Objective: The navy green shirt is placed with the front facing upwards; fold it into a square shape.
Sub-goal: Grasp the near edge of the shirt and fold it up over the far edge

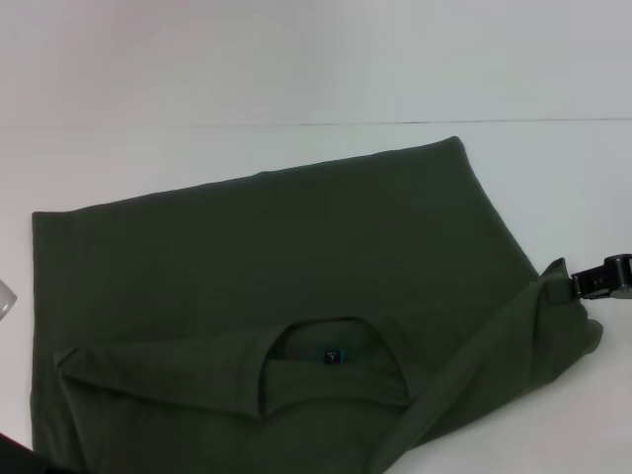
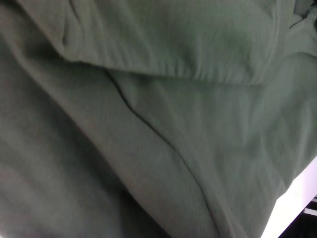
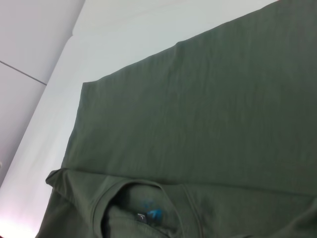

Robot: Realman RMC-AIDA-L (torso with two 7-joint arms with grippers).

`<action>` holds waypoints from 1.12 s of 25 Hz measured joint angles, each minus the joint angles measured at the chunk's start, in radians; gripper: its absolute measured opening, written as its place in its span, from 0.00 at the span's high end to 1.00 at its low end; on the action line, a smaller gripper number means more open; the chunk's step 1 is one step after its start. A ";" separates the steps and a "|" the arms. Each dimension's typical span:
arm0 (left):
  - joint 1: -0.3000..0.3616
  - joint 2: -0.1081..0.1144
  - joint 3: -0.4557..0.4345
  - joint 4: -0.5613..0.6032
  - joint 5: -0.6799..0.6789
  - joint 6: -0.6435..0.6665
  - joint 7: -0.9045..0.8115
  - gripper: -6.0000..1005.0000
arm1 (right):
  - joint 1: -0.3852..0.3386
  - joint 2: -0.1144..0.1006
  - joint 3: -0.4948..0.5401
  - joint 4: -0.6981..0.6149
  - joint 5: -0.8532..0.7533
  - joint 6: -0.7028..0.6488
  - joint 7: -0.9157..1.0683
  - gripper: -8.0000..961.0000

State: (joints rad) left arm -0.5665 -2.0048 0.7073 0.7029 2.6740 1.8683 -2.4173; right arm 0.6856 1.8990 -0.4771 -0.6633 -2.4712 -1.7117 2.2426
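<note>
Navy green shirt (image 1: pixel 296 267) flat, its right edge at the right gripper (image 1: pixel 565 287)

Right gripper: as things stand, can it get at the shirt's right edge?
Probably yes. The right gripper is already at the navy green shirt's right edge, where the cloth peaks up against it, with nothing between them. Whether it actually holds the cloth is unclear.
</note>
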 joint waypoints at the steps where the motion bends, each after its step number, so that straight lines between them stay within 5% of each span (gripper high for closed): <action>1: 0.000 0.002 0.000 -0.002 0.000 0.000 -0.001 0.91 | 0.000 0.000 0.000 0.000 0.000 0.000 0.000 0.95; 13: -0.002 0.013 -0.012 -0.007 -0.009 0.002 0.008 0.96 | 0.000 0.003 0.000 0.001 0.000 0.000 0.000 0.95; 28: 0.002 0.057 -0.171 -0.011 -0.040 0.011 0.042 0.95 | -0.014 0.012 0.010 0.003 0.039 0.026 0.000 0.95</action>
State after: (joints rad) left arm -0.5647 -1.9482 0.5368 0.6917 2.6342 1.8792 -2.3757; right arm 0.6713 1.9109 -0.4671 -0.6599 -2.4322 -1.6861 2.2430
